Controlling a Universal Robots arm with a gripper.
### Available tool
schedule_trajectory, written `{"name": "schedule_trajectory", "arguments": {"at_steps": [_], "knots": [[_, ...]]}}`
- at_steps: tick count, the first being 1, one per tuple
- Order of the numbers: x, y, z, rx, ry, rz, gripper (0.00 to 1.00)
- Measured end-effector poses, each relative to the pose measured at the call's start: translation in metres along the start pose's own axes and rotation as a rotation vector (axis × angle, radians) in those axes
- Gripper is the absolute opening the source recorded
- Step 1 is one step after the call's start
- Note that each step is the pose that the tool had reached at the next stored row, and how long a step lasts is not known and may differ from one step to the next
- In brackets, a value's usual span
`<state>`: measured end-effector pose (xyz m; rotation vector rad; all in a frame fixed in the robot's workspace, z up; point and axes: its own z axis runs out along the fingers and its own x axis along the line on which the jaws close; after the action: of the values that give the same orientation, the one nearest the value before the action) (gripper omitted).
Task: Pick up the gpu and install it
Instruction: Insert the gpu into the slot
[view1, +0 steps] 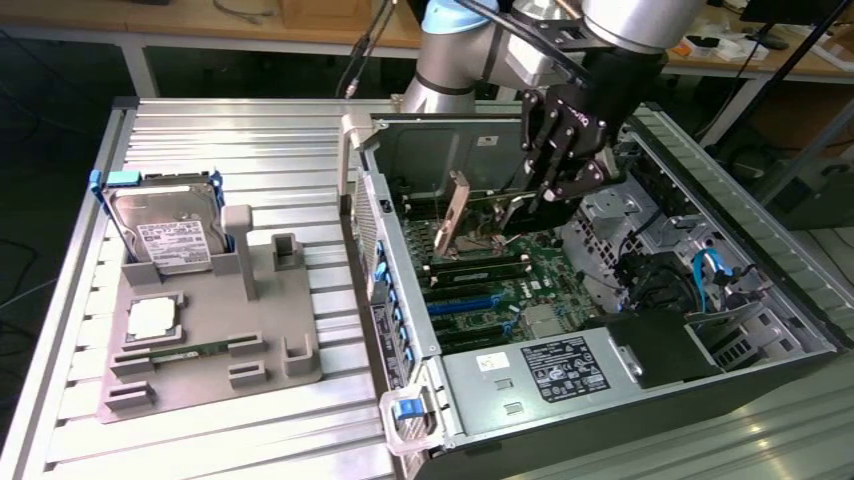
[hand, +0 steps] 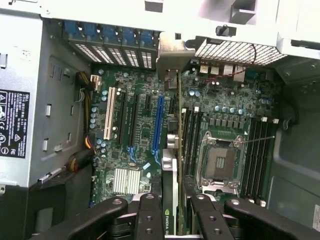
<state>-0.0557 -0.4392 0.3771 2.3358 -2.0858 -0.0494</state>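
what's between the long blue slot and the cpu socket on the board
In the wrist view, the gpu, held edge-on in the end effector, sits across that stretch, with black memory slots next to the cpu socket.

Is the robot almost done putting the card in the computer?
Partly. Done: the gpu is picked up and already inside the open computer case. In hand: the gripper is shut on it, edge-on above the motherboard. Left: it looks tilted, not seated in a slot.
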Motion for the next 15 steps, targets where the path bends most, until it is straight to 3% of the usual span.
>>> {"name": "schedule_trajectory", "arguments": {"at_steps": [15], "knots": [[0.002, -0.0005, 0.0249, 0.0034, -0.0039, 0.113, 0.27]]}}
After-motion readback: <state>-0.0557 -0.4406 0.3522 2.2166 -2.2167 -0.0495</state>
